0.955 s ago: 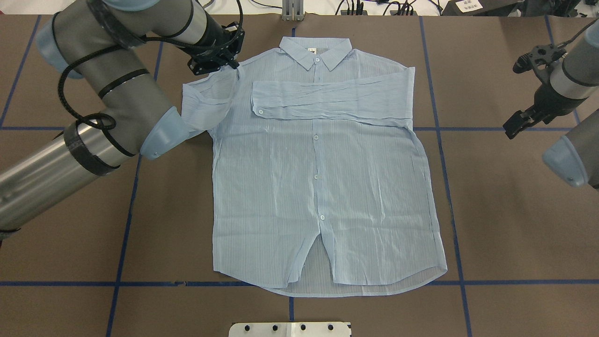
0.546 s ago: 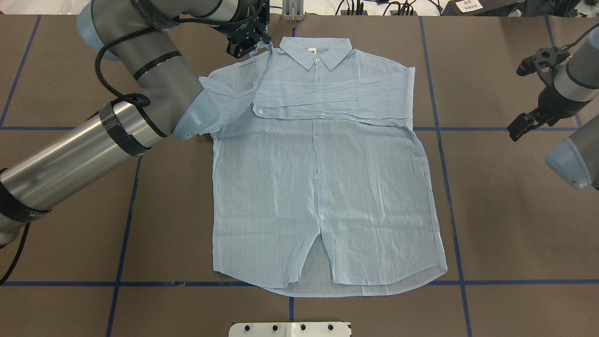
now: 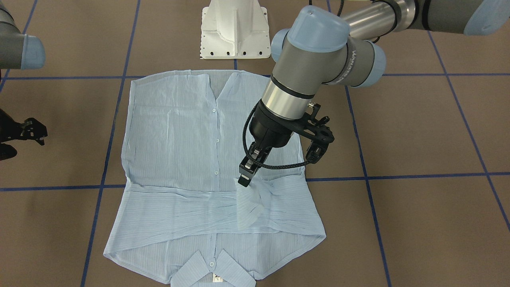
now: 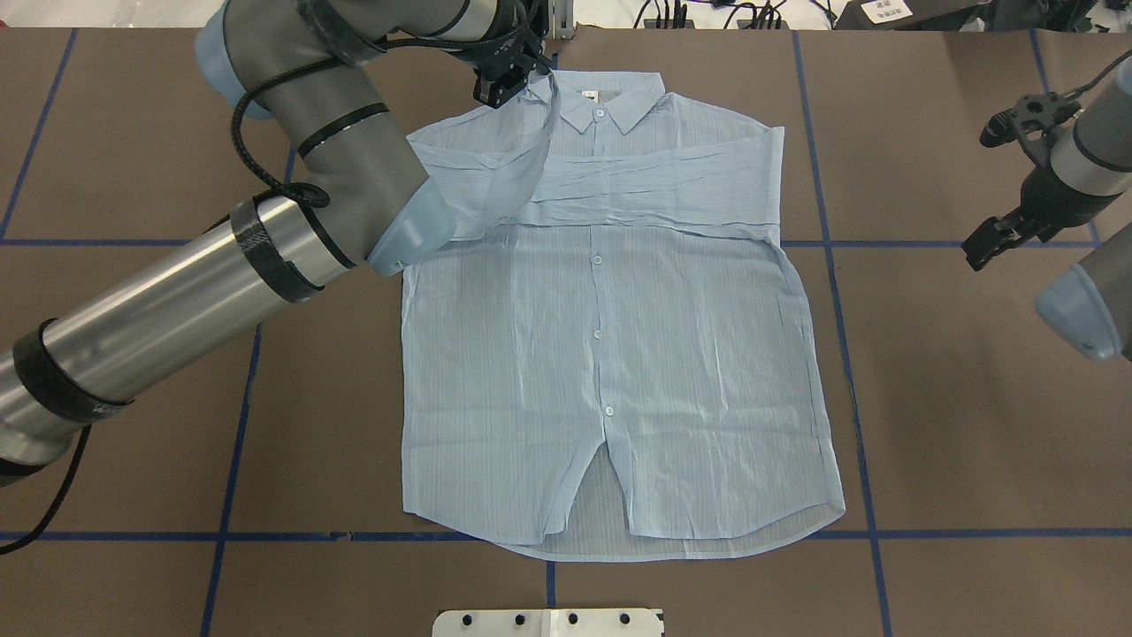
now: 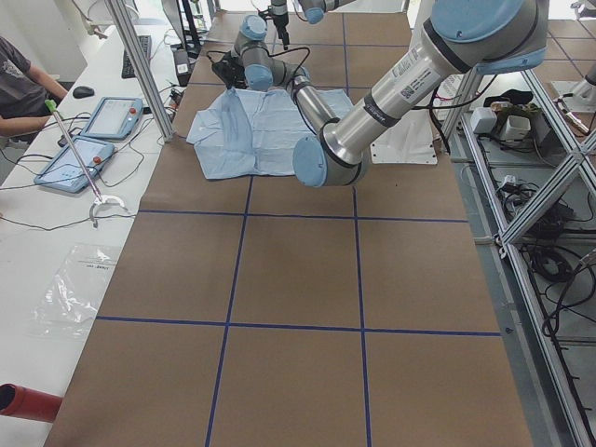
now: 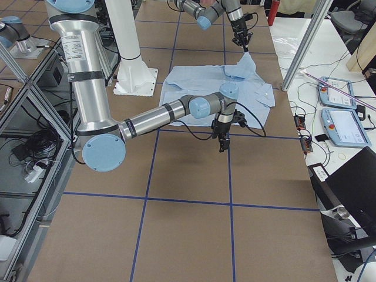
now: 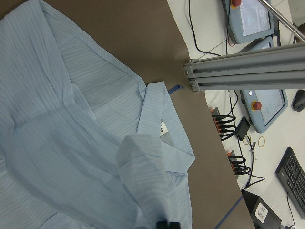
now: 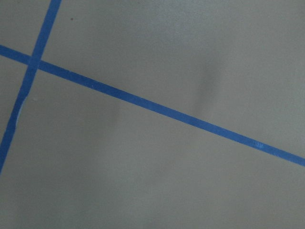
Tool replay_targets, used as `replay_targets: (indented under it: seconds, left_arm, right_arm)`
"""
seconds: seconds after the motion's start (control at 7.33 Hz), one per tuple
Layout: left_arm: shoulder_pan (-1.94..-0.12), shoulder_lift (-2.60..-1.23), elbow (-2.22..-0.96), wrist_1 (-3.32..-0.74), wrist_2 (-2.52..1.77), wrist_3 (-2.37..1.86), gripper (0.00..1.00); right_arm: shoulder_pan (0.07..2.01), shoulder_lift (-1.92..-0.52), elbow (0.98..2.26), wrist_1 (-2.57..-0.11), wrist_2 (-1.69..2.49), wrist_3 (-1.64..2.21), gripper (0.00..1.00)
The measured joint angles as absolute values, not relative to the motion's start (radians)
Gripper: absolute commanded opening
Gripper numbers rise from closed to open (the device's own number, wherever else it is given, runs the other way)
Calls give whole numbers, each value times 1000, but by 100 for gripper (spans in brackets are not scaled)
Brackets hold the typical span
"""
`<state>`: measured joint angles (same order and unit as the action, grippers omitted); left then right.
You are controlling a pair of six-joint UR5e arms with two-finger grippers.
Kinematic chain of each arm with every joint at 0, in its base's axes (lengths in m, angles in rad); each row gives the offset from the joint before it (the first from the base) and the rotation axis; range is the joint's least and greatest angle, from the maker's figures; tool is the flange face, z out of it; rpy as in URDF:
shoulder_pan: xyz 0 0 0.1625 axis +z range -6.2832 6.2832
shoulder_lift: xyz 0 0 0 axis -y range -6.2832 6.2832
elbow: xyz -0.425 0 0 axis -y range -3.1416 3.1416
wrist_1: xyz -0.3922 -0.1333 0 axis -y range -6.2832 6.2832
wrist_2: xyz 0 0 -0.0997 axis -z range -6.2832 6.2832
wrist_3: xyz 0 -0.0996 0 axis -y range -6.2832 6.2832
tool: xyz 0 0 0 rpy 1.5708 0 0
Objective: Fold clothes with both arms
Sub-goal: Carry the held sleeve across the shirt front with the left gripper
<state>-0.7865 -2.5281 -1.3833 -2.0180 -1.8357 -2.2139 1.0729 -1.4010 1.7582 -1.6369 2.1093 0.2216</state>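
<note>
Straight under the left gripper [image 3: 244,180], clamping the sleeve [image 3: 249,205] by its end and dangling it over the shirt [image 3: 171,131], likely heading crosswise toward the far shoulder.

- Pale-blue striped shirt [image 4: 619,372] lay flat and buttoned, collar away from the robot, one sleeve [image 4: 637,181] folded across the chest.
- Left gripper [image 3: 243,180] pinched the other sleeve [image 4: 504,168], raised over the chest.
- Right gripper [image 4: 975,255] hovered well apart.
</note>
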Motion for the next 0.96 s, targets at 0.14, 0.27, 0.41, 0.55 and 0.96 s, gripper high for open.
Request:
replay_targets:
  seconds: [0.14,0.27,0.41,0.55,0.96]
  left_arm:
    - [-759,-2528,-1371,-2018,-1806,-2210,0]
    - [-726,-2528,-1354,-2021,-1768,-2209,0]
    - [-686,-2536,-1317,-2043,-1716,-2208,0]
    - [-646,-2562,-1240,-2098,-1666,-2208,0]
    - [-559,-2654,-1003,-2271,-1591,-2137,0]
  right_arm:
    - [1072,-1408,1754,-1622,2109,223,100]
    - [1072,-1419,1749,-1600,2108,225,100]
    - [1072,-1428,1746,-1583,2108,228,100]
    - [1072,-1432,1745,-1576,2108,230,100]
    - [1071,-1436,1741,-1572,2108,233,100]
